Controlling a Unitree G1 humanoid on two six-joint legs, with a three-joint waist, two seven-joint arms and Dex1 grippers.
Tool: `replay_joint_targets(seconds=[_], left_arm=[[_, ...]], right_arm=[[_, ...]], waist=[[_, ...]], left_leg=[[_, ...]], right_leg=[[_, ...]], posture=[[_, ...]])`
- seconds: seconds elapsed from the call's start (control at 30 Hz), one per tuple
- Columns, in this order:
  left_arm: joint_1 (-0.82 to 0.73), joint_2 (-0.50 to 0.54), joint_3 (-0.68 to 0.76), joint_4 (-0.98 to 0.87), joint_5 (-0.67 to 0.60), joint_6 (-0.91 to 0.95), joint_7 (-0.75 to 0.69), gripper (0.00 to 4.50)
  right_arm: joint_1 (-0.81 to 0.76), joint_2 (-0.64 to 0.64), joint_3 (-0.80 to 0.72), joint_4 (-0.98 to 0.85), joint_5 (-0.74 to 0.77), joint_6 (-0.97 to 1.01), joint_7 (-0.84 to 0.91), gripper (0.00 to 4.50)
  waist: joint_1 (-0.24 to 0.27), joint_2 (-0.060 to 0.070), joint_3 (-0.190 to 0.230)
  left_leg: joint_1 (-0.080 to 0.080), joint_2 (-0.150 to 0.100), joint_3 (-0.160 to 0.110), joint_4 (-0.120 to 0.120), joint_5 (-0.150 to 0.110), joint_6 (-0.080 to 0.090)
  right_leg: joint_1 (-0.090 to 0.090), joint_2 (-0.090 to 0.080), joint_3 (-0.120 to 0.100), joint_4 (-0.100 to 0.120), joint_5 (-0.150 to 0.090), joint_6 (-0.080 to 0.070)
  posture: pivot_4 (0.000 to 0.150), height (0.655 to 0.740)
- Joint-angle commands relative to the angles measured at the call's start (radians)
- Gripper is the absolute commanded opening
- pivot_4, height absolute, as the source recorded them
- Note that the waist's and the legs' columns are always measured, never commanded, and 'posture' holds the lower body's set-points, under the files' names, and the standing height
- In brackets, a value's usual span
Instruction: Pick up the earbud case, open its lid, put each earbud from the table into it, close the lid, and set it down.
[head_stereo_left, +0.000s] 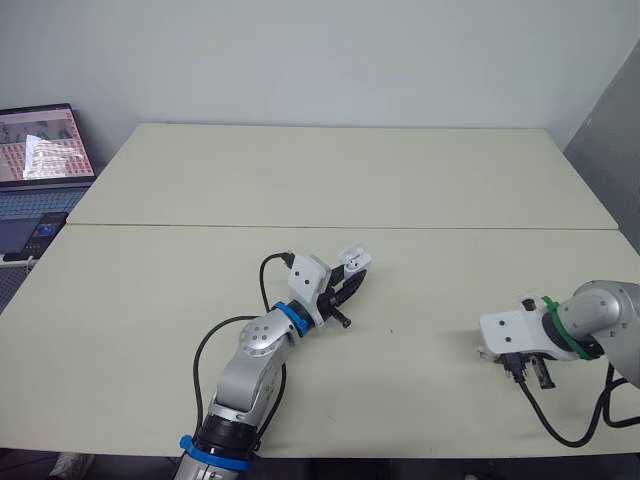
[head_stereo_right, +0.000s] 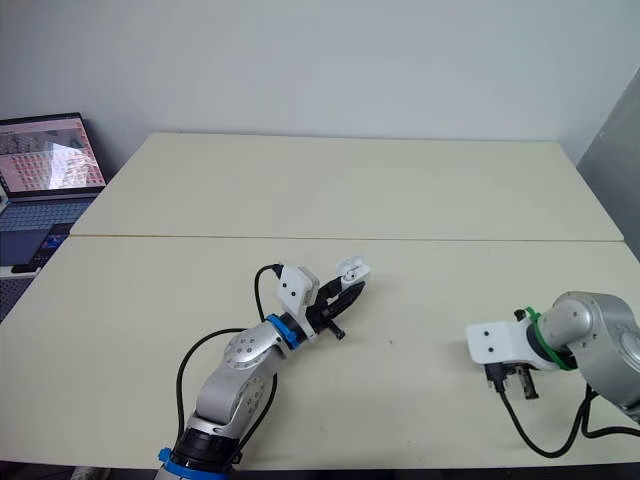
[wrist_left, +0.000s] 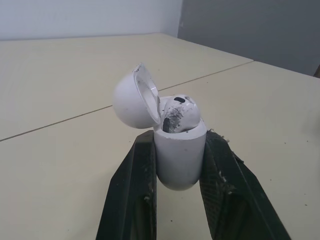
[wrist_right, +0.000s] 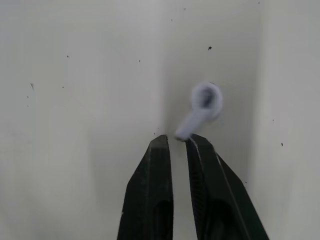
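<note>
Left end effector (wrist_left: 179, 139) clamps open-lidded earbud case (wrist_left: 180, 162); right end effector (wrist_right: 179, 138) parted near earbud (wrist_right: 206, 100).

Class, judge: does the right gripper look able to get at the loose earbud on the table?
Probably yes. The earbud lies on the bare table just ahead of the right gripper, stem toward its narrowly parted fingers, and nothing stands between them.
</note>
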Motion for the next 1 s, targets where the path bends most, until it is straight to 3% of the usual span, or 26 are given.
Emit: replay_joint_targets(seconds=[0.03,0.43,0.53,0.7,1.0], left_arm=[[-0.006,0.0,0.0,-0.029,0.0,-0.018,0.001,0.76],[0.001,0.002,-0.002,-0.035,0.001,-0.016,0.002,0.76],[0.004,0.003,-0.001,-0.037,0.001,-0.016,0.002,0.76],[0.005,0.003,-0.002,-0.036,0.0,-0.016,0.001,0.76],[0.006,0.005,-0.002,-0.037,0.001,-0.016,0.0,0.76]], right_arm=[[-0.001,-0.001,-0.012,-0.024,-0.003,0.009,0.005,0.67],[-0.031,0.032,-0.034,-0.042,0.023,0.075,-0.005,0.67],[-0.027,0.043,-0.058,-0.089,0.072,0.129,0.002,1.25],[-0.034,0.071,-0.042,-0.104,0.06,0.16,-0.054,2.78],[-0.061,0.121,0.014,-0.089,0.038,0.227,-0.098,2.78]], waist=[[0.0,0.0,0.0],[0.0,0.0,0.0],[0.0,0.0,0.0],[0.0,0.0,0.0],[0.0,0.0,0.0]], left_leg=[[0.0,0.0,0.0,0.0,0.0,0.0],[0.0,0.0,0.0,0.0,0.0,0.0],[0.0,0.0,0.0,0.0,0.0,0.0],[0.0,0.0,-0.001,0.0,0.0,0.0],[0.0,0.0,0.0,0.0,0.0,0.0]], right_leg=[[0.0,0.0,0.0,0.0,0.0,0.0],[0.0,0.0,0.0,0.0,0.0,0.0],[0.0,0.0,0.0,0.0,0.0,0.0],[0.0,0.0,0.0,0.0,0.0,0.0],[0.0,0.0,0.0,0.0,0.0,0.0]], posture=[[0.15,0.74],[0.15,0.74],[0.15,0.74],[0.15,0.74],[0.15,0.74]])
